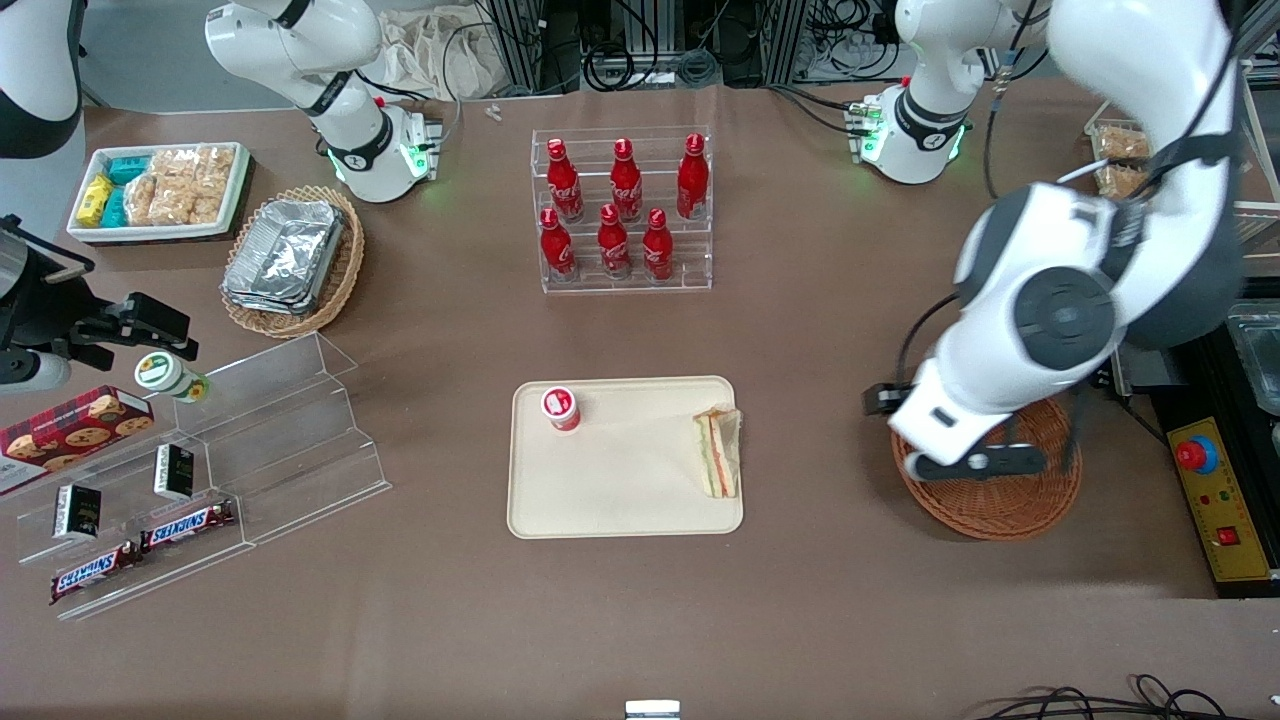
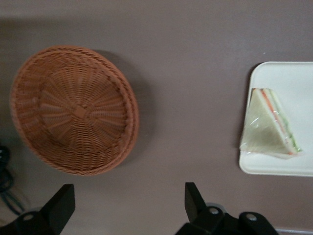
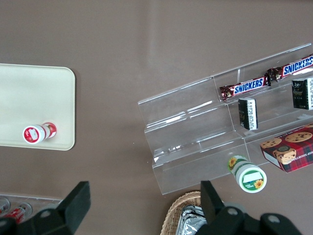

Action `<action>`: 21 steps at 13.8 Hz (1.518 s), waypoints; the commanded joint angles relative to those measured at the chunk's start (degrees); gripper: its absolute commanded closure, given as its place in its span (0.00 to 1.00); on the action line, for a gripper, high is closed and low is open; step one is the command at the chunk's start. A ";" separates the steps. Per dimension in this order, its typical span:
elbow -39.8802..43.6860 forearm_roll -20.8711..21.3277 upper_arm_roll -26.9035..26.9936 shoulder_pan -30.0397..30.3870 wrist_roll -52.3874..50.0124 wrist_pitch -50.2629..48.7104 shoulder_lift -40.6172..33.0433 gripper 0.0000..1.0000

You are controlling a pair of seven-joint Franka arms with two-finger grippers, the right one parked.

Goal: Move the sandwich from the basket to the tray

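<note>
Sandwich (image 1: pixel 719 452): lying on the tray (image 1: pixel 620 505) at its edge toward the basket (image 2: pixel 73 108), which holds nothing. Gripper (image 2: pixel 128 205): fingers spread wide, carrying nothing, above the table between basket and tray. Task status: placement appears complete; nothing evidently left beyond clearing the arm.

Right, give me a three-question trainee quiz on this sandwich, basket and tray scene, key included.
1. True or false: the sandwich lies on the tray.
2. What else stands on the tray? A) a green-capped bottle B) a small red-and-white bottle C) a foil container
3. Fill in: the gripper hovers, fingers open, over the bare table between the ____ and the tray.

Key: 1 true; 2 B; 3 basket. The basket is empty in the left wrist view, and the gripper holds nothing.
</note>
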 commanded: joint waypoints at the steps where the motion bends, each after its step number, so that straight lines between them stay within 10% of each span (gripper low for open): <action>1: -1.30 -1.86 -0.31 4.01 4.85 -2.57 -4.71 0.00; 18: -1.30 -1.86 2.41 16.67 19.44 -4.07 -8.67 0.00; 21: -1.21 -1.95 9.14 11.00 20.41 -3.98 -8.85 0.00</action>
